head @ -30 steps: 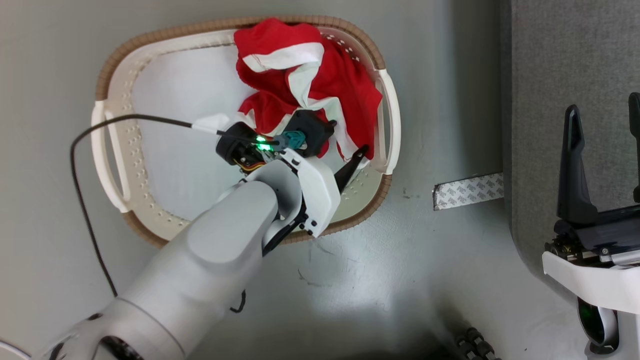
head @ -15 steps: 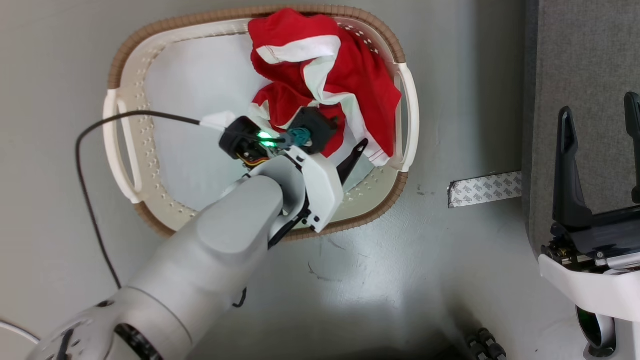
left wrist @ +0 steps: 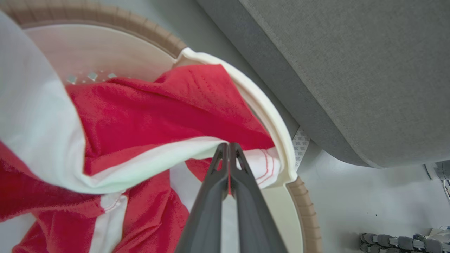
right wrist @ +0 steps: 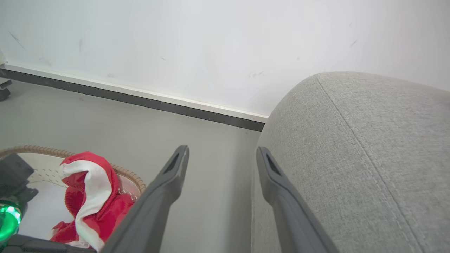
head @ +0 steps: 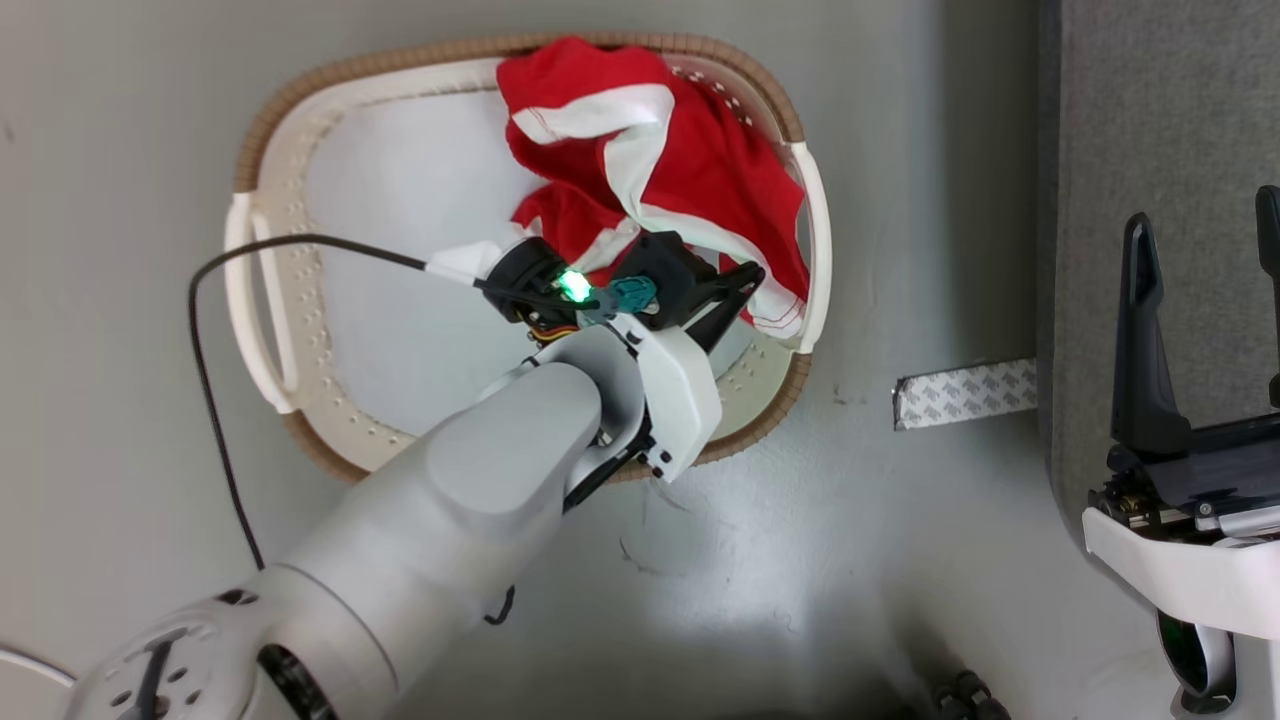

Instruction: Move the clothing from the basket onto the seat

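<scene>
Left gripper is pinched shut on the clothing, at its white trim, low in the basket by the wall nearest the seat — that's the grasp. Right gripper hangs open. Next, I reckon, a lift clear of the rim — then across to the seat

You're in what looks like a test room. You see a scuffed grey floor, a white wall, and tape by the seat.
</scene>
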{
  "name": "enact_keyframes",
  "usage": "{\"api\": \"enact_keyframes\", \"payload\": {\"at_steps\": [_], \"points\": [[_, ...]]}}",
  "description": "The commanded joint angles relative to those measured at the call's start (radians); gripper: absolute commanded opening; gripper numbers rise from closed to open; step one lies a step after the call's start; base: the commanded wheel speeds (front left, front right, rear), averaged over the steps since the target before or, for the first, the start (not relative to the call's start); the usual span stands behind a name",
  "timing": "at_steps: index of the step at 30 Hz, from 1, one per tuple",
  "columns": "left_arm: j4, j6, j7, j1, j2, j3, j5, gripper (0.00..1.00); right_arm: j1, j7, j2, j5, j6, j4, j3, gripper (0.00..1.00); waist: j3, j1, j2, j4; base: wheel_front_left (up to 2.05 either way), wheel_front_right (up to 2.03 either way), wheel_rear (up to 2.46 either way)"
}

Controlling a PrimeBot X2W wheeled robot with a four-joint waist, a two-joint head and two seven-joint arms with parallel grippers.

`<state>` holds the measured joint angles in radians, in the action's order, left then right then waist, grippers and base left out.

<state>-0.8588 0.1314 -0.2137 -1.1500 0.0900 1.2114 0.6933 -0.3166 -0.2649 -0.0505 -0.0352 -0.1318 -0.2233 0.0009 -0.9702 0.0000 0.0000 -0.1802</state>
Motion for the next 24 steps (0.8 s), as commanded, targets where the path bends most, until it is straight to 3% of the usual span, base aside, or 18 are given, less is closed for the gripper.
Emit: {"api": "enact_keyframes", "payload": {"at_steps": [1, 12, 24], "points": [[0.002, -0.002, -0.01, -0.009, 0.013, 0.004, 0.01, 0.0, 0.009, 0.001, 0.0, -0.003, 0.002, 0.006, -0.002, 1.0, 0.014, 0.0, 0.0, 0.005, 0.0, 0.0, 0.0], [0.018, -0.001, -0.05, 0.056, 0.03, -0.04, 0.1, 0.0, 0.027, 0.001, 0.0, -0.022, 0.002, 0.058, -0.024, 1.0, 0.211, 0.0, 0.0, 0.038, 0.0, 0.0, 0.0], [0.127, -0.021, -0.051, 0.233, 0.045, -0.207, 0.071, 0.0, 0.099, 0.001, 0.0, -0.052, 0.002, 0.154, -0.019, 1.0, 0.512, 0.0, 0.0, 0.059, 0.0, 0.0, 0.0]]}}
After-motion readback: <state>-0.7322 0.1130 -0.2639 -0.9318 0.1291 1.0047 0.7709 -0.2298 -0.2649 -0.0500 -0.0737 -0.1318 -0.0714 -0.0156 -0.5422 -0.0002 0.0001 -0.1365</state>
